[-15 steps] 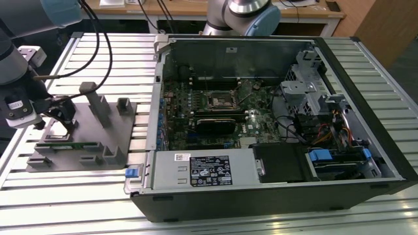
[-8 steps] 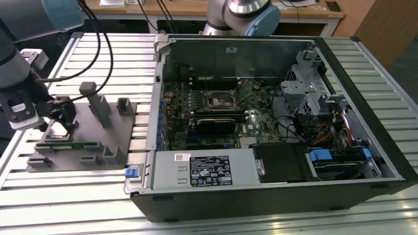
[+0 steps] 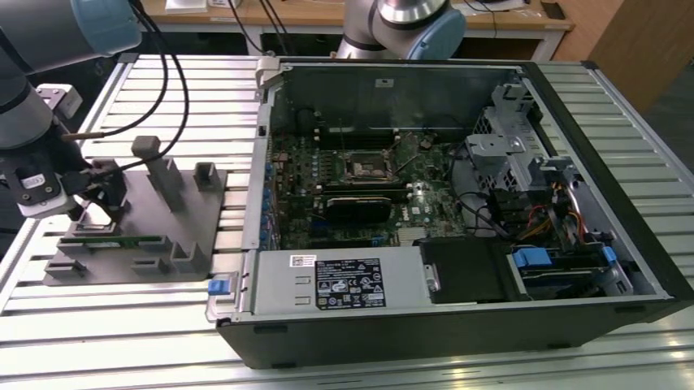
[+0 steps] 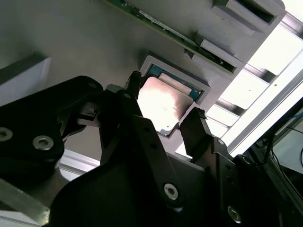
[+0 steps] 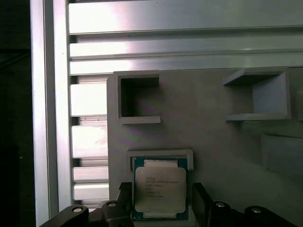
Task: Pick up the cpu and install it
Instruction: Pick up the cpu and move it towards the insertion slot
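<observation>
On the grey tray (image 3: 141, 223) at the exterior view's left, beside the open computer case (image 3: 456, 187), the cpu (image 5: 160, 189) lies flat in its recess, the hand (image 5: 161, 187) straddling it with fingers (image 4: 196, 123) spread, not pinching.

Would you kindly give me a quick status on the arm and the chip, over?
Gripper open, straddling small square silvery-topped cpu. Cpu seated in grey tray recess, not lifted. Nothing seen blocking it.
</observation>
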`<state>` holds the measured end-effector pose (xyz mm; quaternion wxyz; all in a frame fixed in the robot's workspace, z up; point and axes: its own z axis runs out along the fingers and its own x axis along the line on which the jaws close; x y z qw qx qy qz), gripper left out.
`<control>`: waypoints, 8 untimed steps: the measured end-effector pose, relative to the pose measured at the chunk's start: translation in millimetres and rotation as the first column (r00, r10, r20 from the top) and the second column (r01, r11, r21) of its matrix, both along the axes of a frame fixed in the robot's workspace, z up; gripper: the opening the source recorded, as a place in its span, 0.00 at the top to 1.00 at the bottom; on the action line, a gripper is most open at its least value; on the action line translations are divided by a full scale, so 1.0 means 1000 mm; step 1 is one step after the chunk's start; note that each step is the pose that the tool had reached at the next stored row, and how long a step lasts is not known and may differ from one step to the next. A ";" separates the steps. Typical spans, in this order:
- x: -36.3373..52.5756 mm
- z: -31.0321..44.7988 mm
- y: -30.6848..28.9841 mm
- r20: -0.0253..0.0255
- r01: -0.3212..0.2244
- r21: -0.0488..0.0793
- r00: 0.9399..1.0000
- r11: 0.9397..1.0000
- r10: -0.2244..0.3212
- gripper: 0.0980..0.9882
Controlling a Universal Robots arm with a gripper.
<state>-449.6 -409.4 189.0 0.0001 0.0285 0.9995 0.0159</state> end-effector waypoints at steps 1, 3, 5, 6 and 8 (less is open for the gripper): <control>0.0001 -0.0004 0.0002 0.000 0.000 0.000 1.000 1.000 0.000 0.41; 0.0001 -0.0013 0.0004 0.000 0.000 0.000 1.000 1.000 0.000 0.41; 0.0000 -0.0023 0.0004 0.000 0.000 0.000 1.000 1.000 0.000 0.41; 0.0000 -0.0028 0.0004 0.000 0.000 0.000 1.000 1.000 0.000 0.41; 0.0000 -0.0036 0.0005 0.000 0.000 0.000 1.000 1.000 0.000 0.41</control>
